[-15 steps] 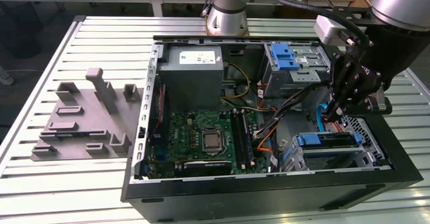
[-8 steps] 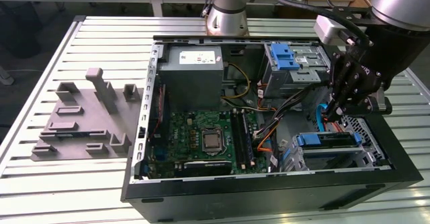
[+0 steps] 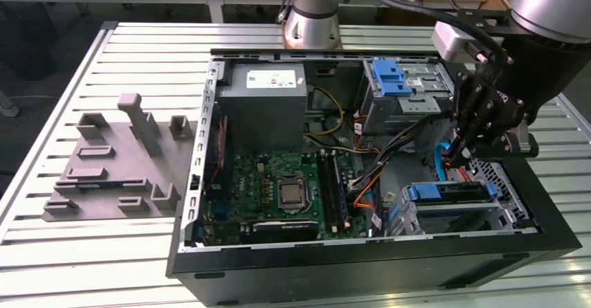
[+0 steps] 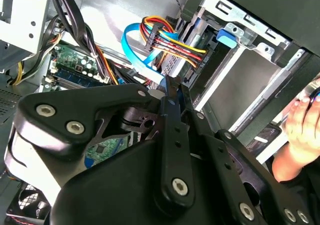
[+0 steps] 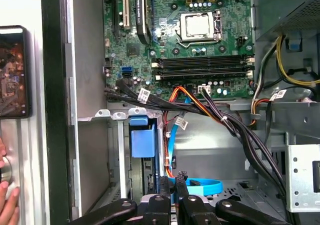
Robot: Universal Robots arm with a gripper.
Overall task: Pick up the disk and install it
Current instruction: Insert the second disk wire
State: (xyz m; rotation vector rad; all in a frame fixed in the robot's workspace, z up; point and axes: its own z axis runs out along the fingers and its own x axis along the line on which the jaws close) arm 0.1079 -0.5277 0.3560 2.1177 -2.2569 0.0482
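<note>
Little legible text anywhere. Print on the white sticker (image 3: 273, 79) atop the grey power supply box (image 3: 266, 107) in the exterior view too small to make out. Same for the small white tags (image 5: 144, 95) on the black cables (image 5: 235, 127) and the motherboard (image 5: 200, 40) markings in the first wrist view.

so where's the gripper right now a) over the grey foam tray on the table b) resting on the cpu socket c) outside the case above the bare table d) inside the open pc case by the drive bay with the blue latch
d: in the exterior view the gripper reaches down into the open pc case, just above the drive bay with the blue latch, far from the foam tray and the cpu socket.
</note>
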